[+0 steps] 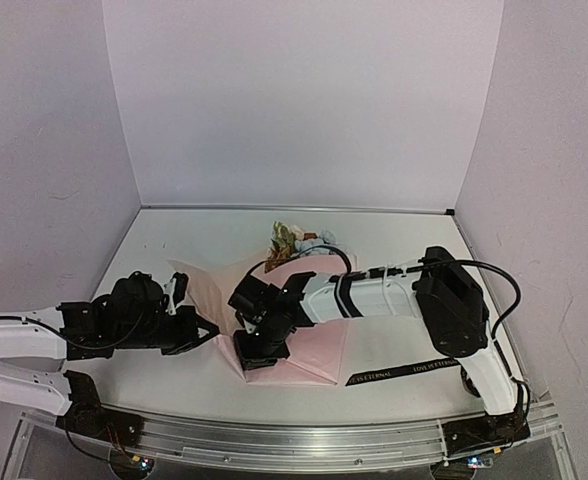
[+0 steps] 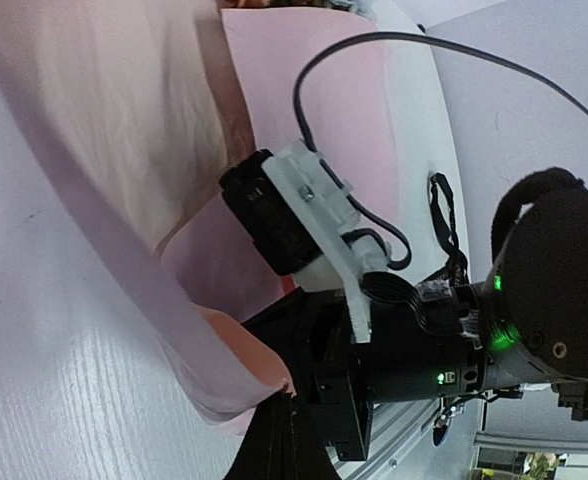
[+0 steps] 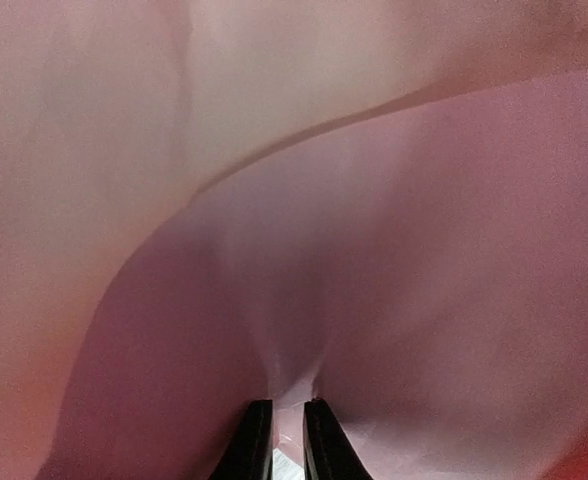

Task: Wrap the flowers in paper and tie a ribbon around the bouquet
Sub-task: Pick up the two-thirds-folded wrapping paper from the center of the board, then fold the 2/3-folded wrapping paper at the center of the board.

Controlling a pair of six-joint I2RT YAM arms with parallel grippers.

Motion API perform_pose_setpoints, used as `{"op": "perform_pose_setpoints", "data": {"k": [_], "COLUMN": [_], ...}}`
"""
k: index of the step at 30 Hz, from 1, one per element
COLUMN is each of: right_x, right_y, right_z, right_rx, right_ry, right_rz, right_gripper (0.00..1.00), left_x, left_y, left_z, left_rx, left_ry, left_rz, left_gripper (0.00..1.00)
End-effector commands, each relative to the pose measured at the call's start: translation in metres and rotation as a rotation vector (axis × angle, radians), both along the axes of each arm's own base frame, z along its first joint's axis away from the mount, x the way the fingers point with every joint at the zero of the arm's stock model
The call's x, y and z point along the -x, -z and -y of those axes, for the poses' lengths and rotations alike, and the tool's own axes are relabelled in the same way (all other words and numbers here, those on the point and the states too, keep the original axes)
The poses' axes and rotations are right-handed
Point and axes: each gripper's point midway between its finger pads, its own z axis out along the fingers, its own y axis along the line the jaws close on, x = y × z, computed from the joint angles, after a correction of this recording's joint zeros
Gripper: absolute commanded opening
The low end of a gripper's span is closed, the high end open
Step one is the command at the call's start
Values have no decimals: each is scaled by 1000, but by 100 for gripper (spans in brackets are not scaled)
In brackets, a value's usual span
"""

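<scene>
It was a robotics lab test cell: plain pale walls (image 1: 294, 100) boxed in a white table (image 1: 394, 235) on three sides beyond the right gripper (image 1: 262, 355), and an aluminium rail (image 1: 304, 440) along the table's near edge carried the arm bases (image 1: 484, 432).

a white table (image 1: 164, 240) with a faint wood grain fills the middle of the scene. plain pale lavender walls rise from it: a back wall (image 1: 294, 100) at the table's far edge, side walls at its left and right. a silver metal rail (image 1: 304, 442) runs along the table's near edge.
</scene>
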Motion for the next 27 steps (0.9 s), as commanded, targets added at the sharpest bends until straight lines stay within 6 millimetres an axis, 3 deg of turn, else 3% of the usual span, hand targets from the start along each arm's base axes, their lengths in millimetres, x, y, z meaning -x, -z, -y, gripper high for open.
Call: {"op": "perform_pose_setpoints", "data": {"k": [1,7,12,17,20,23,27], "right_x": [-11,-9,-16,-25,-24,-19,-21], "right_y": [-30,-74,-92,-75,-60,-44,-29], "right_z": [-1,19,69,144,177,194,192], "right_rx": [-58,-100,-63,62,118,156,151], "right_ry": [10,-23,28,143,194,219,246], "right_rz": [8,21,63,87,71,42,22], "right_gripper": [12,17,26,41,51,59,66], "left_x": [-1,-1,-3,-4,-3,-2,-1], "left_y": [-26,-27,-33,-41,-43,-44,-45], "left_z": [21,26,38,53,59,66,73], "left_rx": [24,16,-1,-9,-9,-15,-19], "left_ry": [111,141,193,252,283,317,345], "left_rz": [94,111,133,150,157,162,166], "left_gripper": [0,0,0,0,0,0,0]}}
